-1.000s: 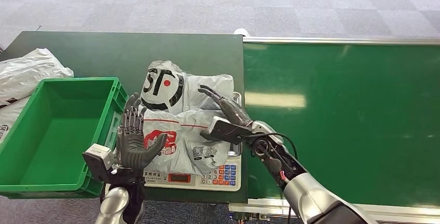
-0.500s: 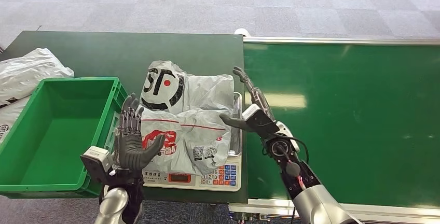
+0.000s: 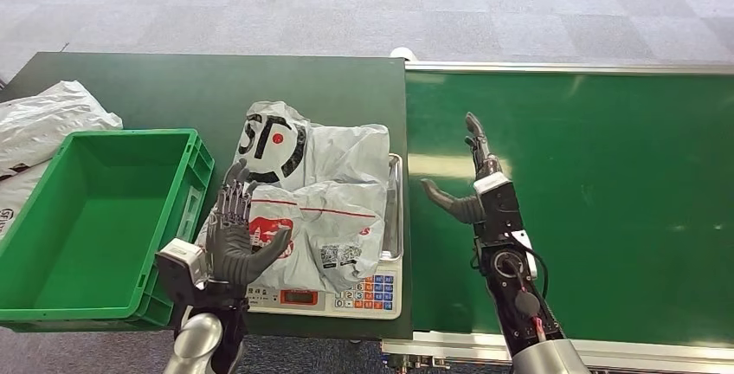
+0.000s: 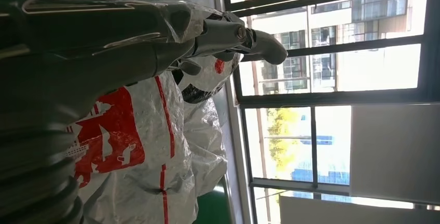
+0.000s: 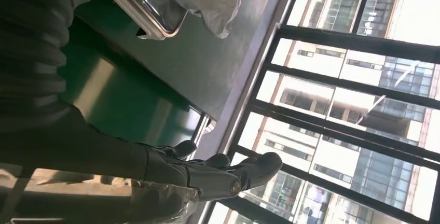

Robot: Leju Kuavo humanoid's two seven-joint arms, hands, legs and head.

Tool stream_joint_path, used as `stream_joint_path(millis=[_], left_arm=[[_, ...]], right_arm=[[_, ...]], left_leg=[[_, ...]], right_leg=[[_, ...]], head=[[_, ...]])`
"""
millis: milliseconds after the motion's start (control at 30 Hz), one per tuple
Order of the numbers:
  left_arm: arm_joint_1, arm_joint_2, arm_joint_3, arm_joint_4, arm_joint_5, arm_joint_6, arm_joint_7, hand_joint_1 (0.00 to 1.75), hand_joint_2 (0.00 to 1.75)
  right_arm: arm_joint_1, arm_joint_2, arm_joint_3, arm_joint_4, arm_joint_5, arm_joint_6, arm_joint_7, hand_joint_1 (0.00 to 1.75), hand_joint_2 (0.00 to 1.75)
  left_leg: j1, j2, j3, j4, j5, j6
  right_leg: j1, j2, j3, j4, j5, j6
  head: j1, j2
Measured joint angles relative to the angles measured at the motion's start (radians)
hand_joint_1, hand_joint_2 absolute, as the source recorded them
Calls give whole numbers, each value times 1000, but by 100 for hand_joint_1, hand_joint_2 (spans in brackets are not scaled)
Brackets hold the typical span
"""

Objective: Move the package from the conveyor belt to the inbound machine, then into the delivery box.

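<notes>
Packages in grey-white plastic lie heaped on the scale, the inbound machine, on the dark green worktop. Head view: left hand released, fingers spread upright, palm against the near package's red-printed side; right hand released, fingers extended, holding nothing, above the conveyor belt and apart from the packages. Green delivery box beside the scale, nothing visible inside; further white bags lie beyond its far corner. Left wrist view: red print and a black-marked package close behind the fingers, windows beyond. Right wrist view: the scale's metal tray corner, with a package edge overhanging it.
</notes>
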Motion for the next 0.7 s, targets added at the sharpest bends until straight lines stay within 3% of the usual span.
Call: stream_joint_path(millis=[233, 433, 700], left_arm=[[-7, 0, -20, 10, -51, -2, 52, 0, 175], [-26, 1, -52, 26, -295, 165, 46, 0, 175], [-57, 6, -96, 53, -495, 275, 40, 0, 175]], right_arm=[[43, -15, -65, 0, -125, 87, 24, 0, 175], [75, -23, -82, -3, -114, 84, 21, 0, 175], [92, -37, -85, -8, -112, 90, 18, 0, 175]], left_leg=[[0, 0, 0, 0, 0, 0], [0, 0, 0, 0, 0, 0], [0, 0, 0, 0, 0, 0]], right_leg=[[0, 0, 0, 0, 0, 0], [0, 0, 0, 0, 0, 0], [0, 0, 0, 0, 0, 0]], head=[[0, 0], [0, 0], [0, 0]])
